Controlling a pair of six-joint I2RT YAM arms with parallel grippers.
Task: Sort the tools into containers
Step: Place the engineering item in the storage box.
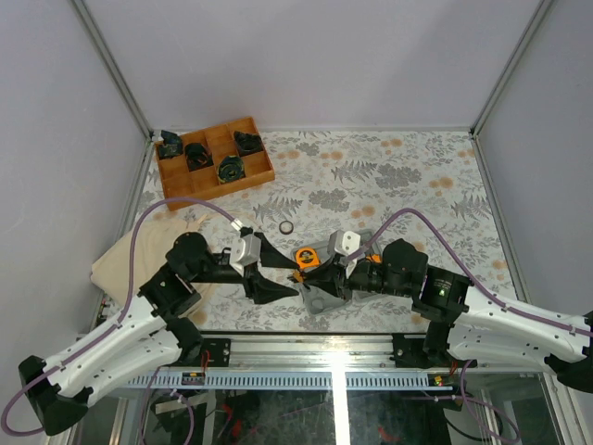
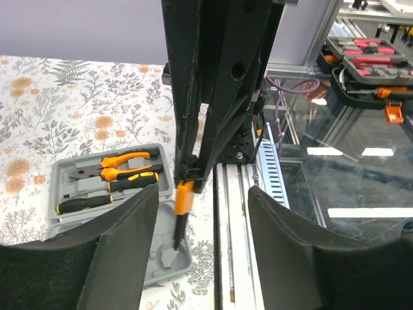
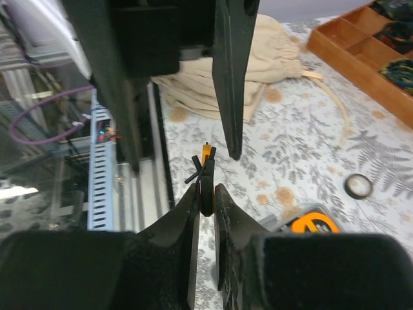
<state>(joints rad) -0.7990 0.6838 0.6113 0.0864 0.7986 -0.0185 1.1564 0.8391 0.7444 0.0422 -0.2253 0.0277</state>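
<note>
Grey case (image 2: 155, 268) at the table's near edge, orange pliers (image 2: 113, 165) and two black-and-yellow screwdrivers (image 2: 132, 181) seated in its compartments. Over it my right gripper (image 3: 205, 194) pinches a slim orange-and-black tool (image 2: 184, 197); my left gripper (image 2: 203, 190) stands spread, holding nothing. Tape measure (image 1: 307, 257) in the case too; beyond, black ring (image 1: 287, 228), wooden tray (image 1: 220, 187) of black parts (image 1: 231, 169).

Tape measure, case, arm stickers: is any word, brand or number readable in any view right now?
No text can be read in any view.
Tape measure: black mark on its orange face, too blurred to read.
White sticker on the black arm in the left wrist view: too small to read.
Grey case and the orange-and-black tool in the right claw: no lettering visible.
</note>
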